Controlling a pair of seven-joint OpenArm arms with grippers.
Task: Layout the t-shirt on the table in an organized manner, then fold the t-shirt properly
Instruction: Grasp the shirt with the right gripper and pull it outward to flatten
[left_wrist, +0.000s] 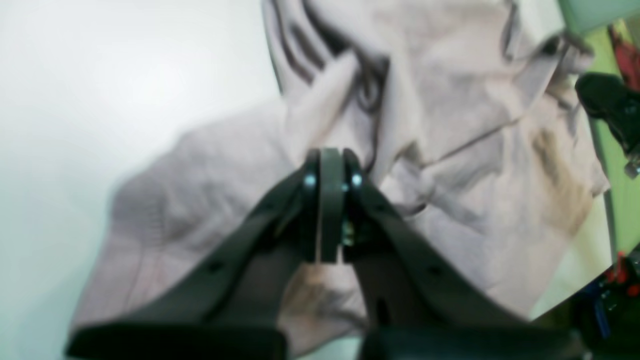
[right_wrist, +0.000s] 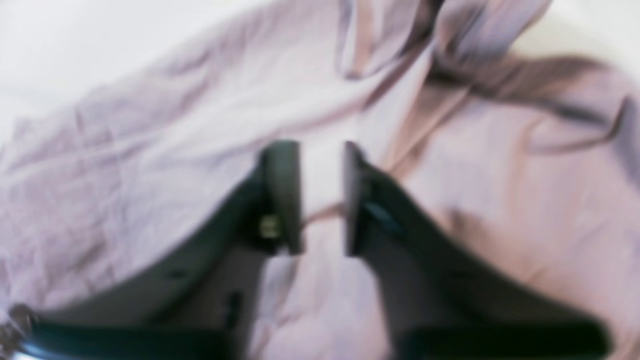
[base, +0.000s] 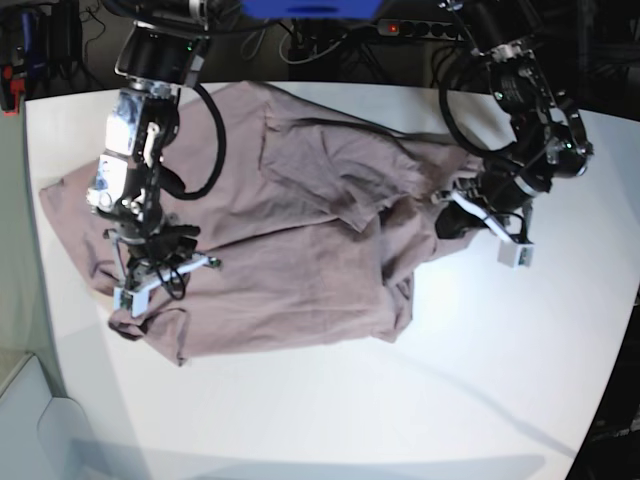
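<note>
Across the white worktop (base: 480, 380) the t-shirt (base: 290, 250) is lying spread but rumpled, dusty mauve-pink, plain, with ridges of cloth running through its middle. One fold is bunching diagonally near the centre, and the lower corner by the worktop's edge is curling under. Edge toward the left arm is gathered into a heap.

Left pincer (left_wrist: 331, 175) is sitting clenched, jaws pressed together over the cloth; whether fabric is caught between them, I cannot tell.

Right pincer (right_wrist: 322, 195) is hovering over the opposite side of the shirt, jaws standing apart with pale cloth showing in the gap, nothing grasped.
</note>
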